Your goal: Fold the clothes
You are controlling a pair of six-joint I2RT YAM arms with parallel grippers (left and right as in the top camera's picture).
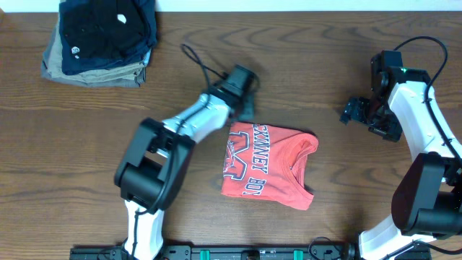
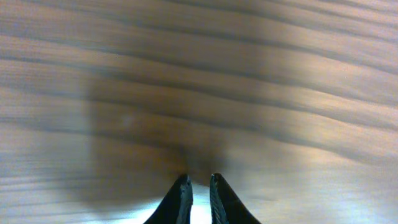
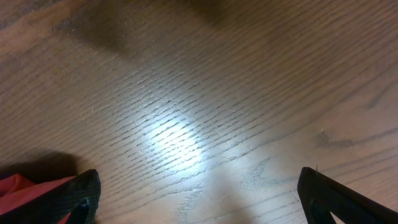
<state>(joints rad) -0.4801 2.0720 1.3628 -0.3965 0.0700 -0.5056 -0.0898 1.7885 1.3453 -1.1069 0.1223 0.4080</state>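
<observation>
Overhead | your left gripper (image 1: 246,110) almost pressed together, empty, at T-shirt (image 1: 271,166) far-left corner | right gripper (image 1: 355,113) spread wide

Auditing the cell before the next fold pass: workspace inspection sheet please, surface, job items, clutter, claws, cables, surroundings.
Surface: wooden table, bare grain, no spills seen.
Job's things: coral-red T-shirt, partly folded, lettering up, mid-table.
Clutter: stack of folded garments, dark over khaki, far left corner.
Claws: left claw shut, empty, just beyond the shirt's far edge; right claw open, empty, right of the shirt.
Cables: black cable looping over the table beside the left claw.
Surroundings: white wall strip along the far edge.
</observation>
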